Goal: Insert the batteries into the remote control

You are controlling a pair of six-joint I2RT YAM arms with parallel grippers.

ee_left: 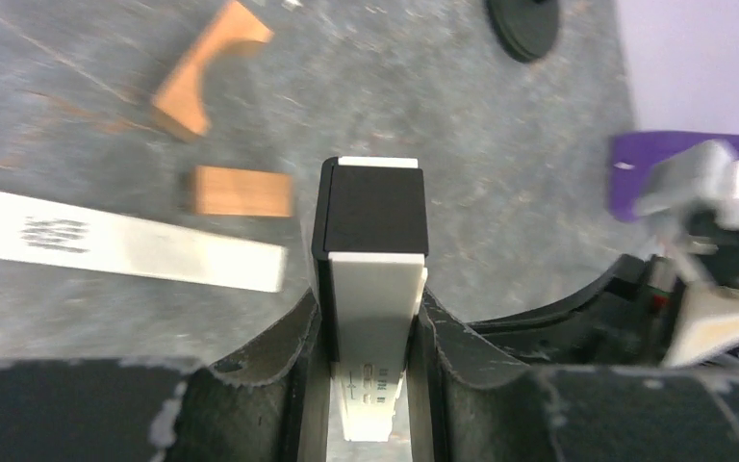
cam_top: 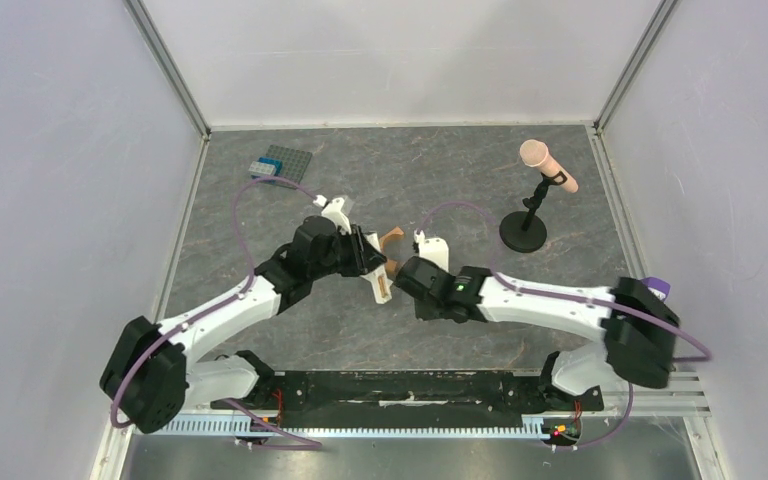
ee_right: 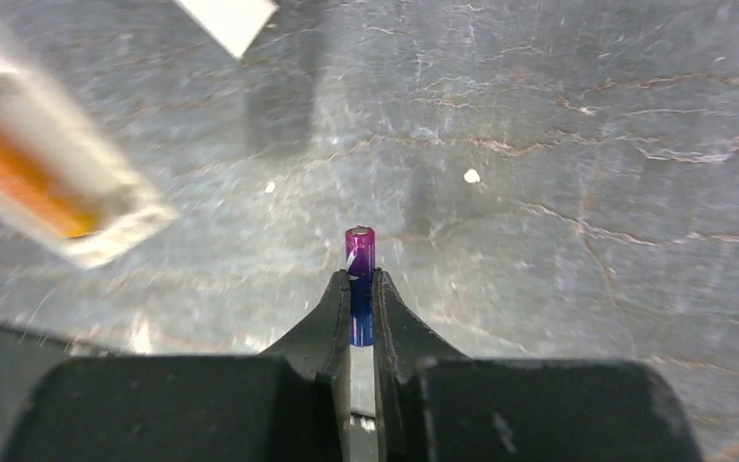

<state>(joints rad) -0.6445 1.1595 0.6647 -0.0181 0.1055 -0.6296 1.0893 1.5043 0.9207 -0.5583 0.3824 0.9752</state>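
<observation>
Remote control (ee_left: 371, 281) is clamped in left gripper (ee_left: 370, 306); right gripper (ee_right: 361, 284) pinches blue battery (ee_right: 360, 252). Insertion step follows, requiring precise alignment.

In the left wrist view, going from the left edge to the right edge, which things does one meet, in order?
flat white printed strip → remote control → black round base → purple patch. The two orange-brown blocks overlap the strip sideways, so they are left out.
</observation>
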